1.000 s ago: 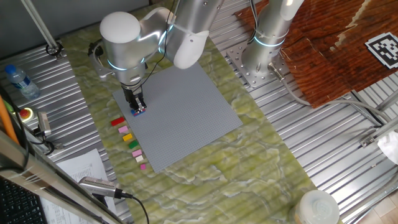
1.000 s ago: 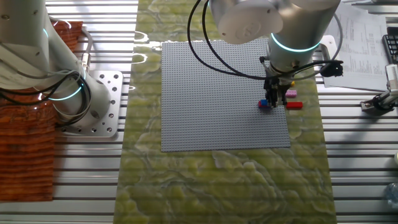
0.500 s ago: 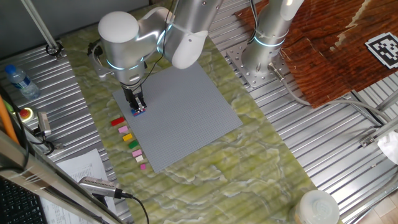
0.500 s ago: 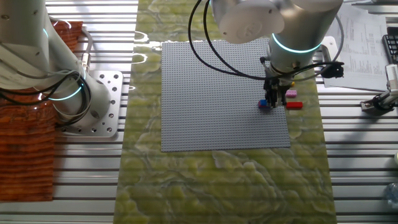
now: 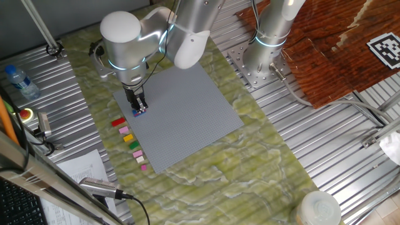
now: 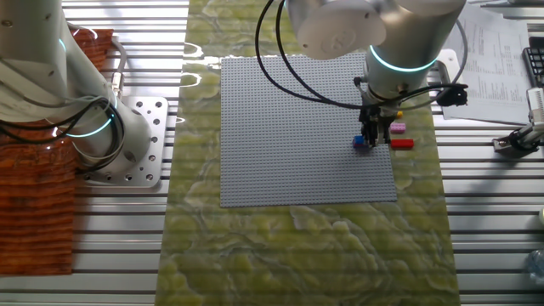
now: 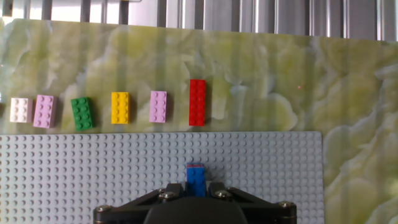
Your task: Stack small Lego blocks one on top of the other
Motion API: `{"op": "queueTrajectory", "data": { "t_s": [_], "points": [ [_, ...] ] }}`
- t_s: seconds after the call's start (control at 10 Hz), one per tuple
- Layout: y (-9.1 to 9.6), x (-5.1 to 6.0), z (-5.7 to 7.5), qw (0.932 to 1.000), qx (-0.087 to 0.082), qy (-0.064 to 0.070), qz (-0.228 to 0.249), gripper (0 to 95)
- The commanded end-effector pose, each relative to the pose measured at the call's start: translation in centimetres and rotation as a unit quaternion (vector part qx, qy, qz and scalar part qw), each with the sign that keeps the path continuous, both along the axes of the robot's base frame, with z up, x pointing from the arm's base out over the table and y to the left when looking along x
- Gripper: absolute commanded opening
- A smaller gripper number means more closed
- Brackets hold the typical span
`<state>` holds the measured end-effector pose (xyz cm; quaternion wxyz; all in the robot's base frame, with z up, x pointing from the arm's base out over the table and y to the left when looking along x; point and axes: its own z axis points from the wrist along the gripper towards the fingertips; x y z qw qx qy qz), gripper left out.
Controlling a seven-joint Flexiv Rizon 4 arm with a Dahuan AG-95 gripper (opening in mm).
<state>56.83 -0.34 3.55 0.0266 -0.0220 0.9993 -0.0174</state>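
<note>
End effector (image 7: 196, 188) narrow, clamped on small blue plastic Lego brick (image 7: 196, 177), low over near part of large grey studded baseplate (image 7: 93, 162). Beyond baseplate, on green marbled counter (image 7: 261, 74): row of loose bricks, long red brick (image 7: 197, 102) rightmost.

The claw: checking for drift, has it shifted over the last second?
No. The claw sits at the same spot near the baseplate edge, beside the red brick, in both fixed views.

A grey studded baseplate (image 5: 181, 115) lies on a green marbled mat (image 5: 250, 169), water bottle (image 5: 19, 81) nearby.
</note>
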Motion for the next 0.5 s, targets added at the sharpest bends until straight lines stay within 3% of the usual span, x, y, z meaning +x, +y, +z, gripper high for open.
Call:
{"op": "queueTrajectory", "data": {
  "t_s": [0.1, 0.5],
  "points": [
    [0.05, -0.03, -0.09, 1.0000, -0.005, 0.001, 0.001, 0.0],
    [-0.06, -0.01, -0.19, 1.0000, -0.004, 0.000, 0.000, 0.0]
  ]
}}
